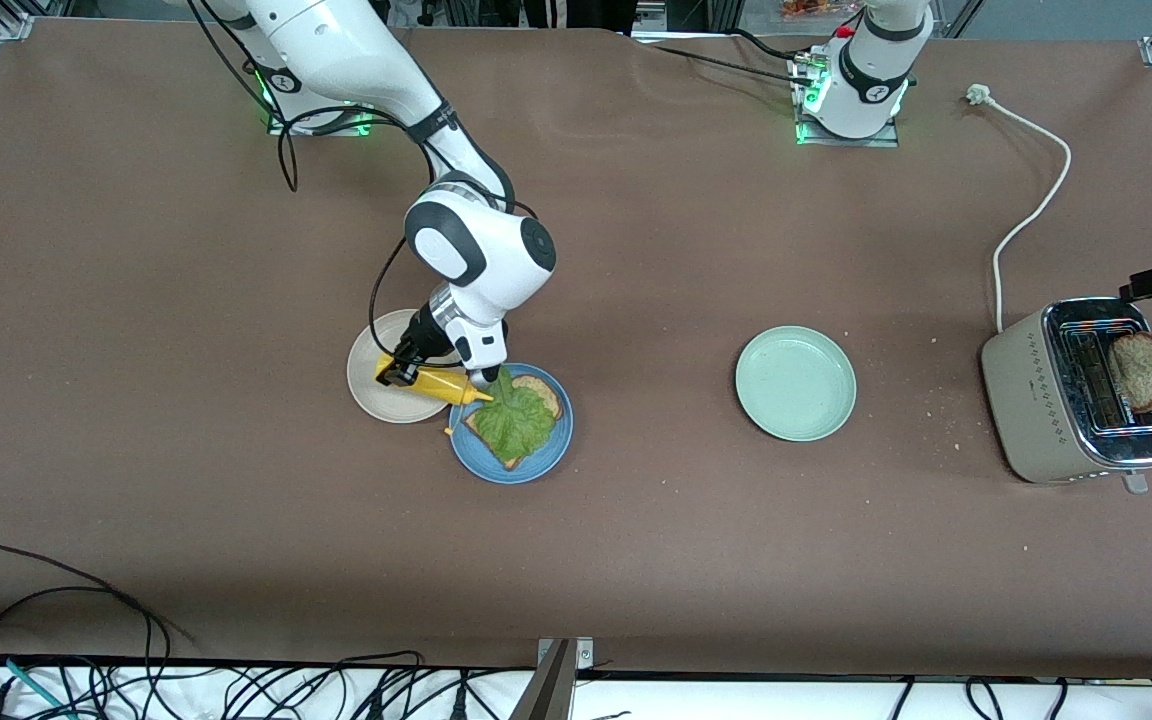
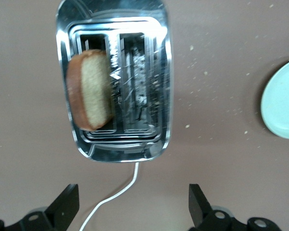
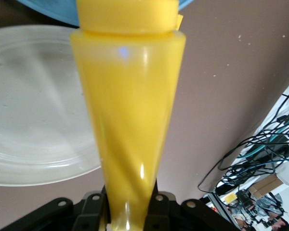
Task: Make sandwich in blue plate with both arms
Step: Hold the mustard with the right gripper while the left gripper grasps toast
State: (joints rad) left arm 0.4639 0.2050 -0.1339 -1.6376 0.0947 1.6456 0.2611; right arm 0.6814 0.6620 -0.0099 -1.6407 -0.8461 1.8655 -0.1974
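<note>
- Brown bench carries everything.
- Beige metal-topped toaster with brown toast sits beneath the released left pincer.
- Round blue plate holds bread and ruffled lettuce.
- Right pincer grasps a yellow squeeze bottle, nozzle over the lettuce.

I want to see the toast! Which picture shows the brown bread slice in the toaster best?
The left wrist view: it looks straight down on the brown bread slice standing in one slot of the shiny beige toaster. The front view shows it small, at the table's edge. The right wrist view misses it.
</note>
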